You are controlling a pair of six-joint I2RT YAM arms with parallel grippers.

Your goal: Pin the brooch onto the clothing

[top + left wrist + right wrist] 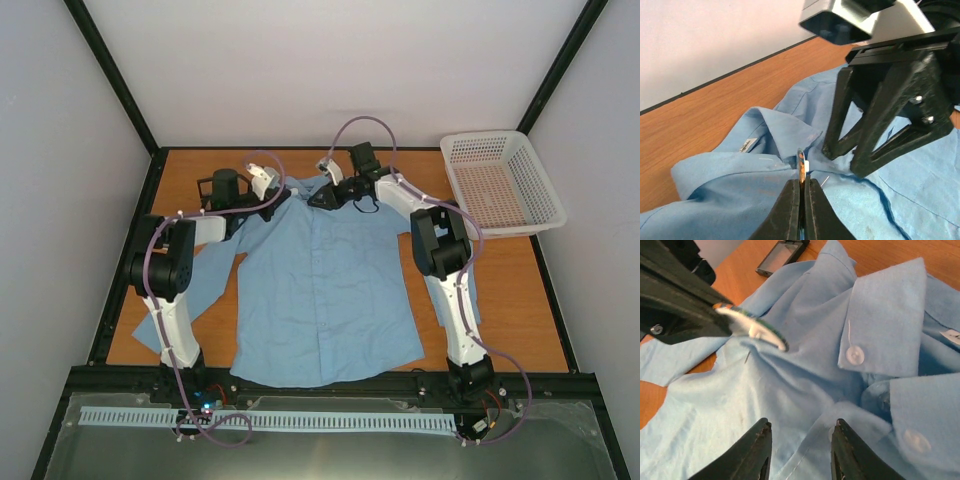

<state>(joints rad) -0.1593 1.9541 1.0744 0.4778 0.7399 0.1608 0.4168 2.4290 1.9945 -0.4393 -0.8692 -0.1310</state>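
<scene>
The light blue shirt (325,290) lies spread on the table, collar at the far end. My left gripper (802,182) is shut on the brooch (801,165), a small disc held edge-on just above the fabric beside the collar (790,125). Its thin pin (825,181) points down at the cloth. In the right wrist view the brooch (752,327) sticks out of the left fingers (680,310), with the pin (747,356) clear of the shirt (800,375). My right gripper (801,432) is open, its fingers set on the shirt front just below the collar, astride a fold.
A white mesh basket (500,182) stands at the back right. A small black hinged box (782,255) lies open on the wood beyond the shirt's shoulder, near the left arm (212,188). Both grippers (305,197) meet close together at the collar.
</scene>
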